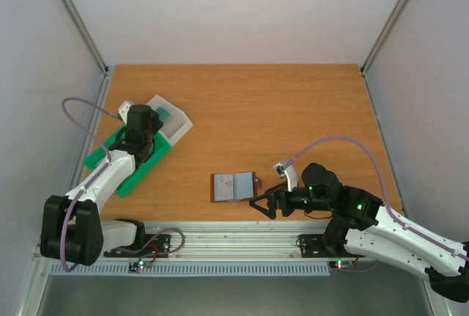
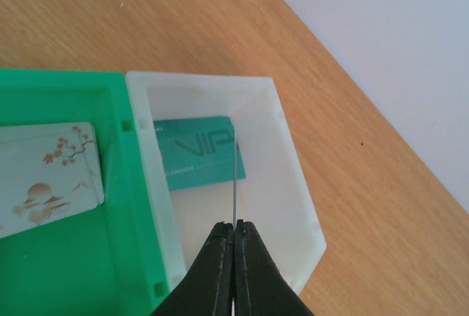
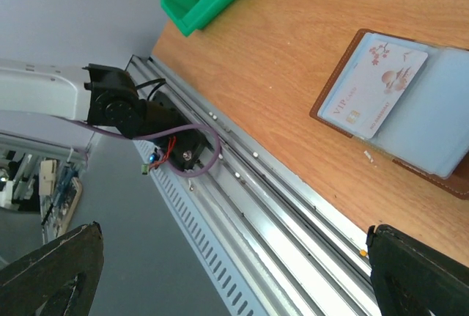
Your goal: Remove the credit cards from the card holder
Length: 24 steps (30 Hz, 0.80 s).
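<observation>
At the table's [image 1: 293, 111] six o'clock edge the card holder [image 1: 234, 186] lies open, a pale flowery card [image 3: 374, 85] poking from its pocket. At its four o'clock the right fingers [image 3: 421, 272] gape wide, holding nothing. Toward ten o'clock the left fingers [image 2: 216, 272] pinch a thin card [image 2: 234, 184] edge-on over a clear box [image 2: 293, 147] holding a teal card [image 2: 194, 158].

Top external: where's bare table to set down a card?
Far half of the table, right of the clear box, is bare; so is the strip between green tray and card holder. Crowded: left gripper over the box, right gripper beside the holder.
</observation>
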Tool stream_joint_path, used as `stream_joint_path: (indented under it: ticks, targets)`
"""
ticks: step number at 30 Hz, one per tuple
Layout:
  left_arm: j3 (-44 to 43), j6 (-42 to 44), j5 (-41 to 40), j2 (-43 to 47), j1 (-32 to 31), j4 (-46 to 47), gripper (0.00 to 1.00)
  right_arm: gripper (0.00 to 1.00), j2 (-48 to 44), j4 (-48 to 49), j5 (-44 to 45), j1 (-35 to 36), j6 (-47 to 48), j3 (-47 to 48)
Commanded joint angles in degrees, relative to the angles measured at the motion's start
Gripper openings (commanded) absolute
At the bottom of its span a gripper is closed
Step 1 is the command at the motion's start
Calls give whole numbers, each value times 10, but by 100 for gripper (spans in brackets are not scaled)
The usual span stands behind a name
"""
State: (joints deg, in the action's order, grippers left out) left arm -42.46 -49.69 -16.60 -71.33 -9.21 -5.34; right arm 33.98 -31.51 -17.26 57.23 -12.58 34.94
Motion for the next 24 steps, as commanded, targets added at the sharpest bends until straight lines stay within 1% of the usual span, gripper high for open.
stream_joint_path:
  ticks: [1,8,15,24]
  targets:
    - [-34,6,-38,-37,5,74,0,98,13,39,-5,2,-10,-7]
    - [-52,21,-44,-87,8,107,0,99,25,48,-7,3,-18,-22]
    - [-66,31,-65,-128,9,114,0,98,20,46,-3,2,-19,-22]
    - [-81,55,-50,-177,10,134,0,99,28,40,-5,2,-22,-16]
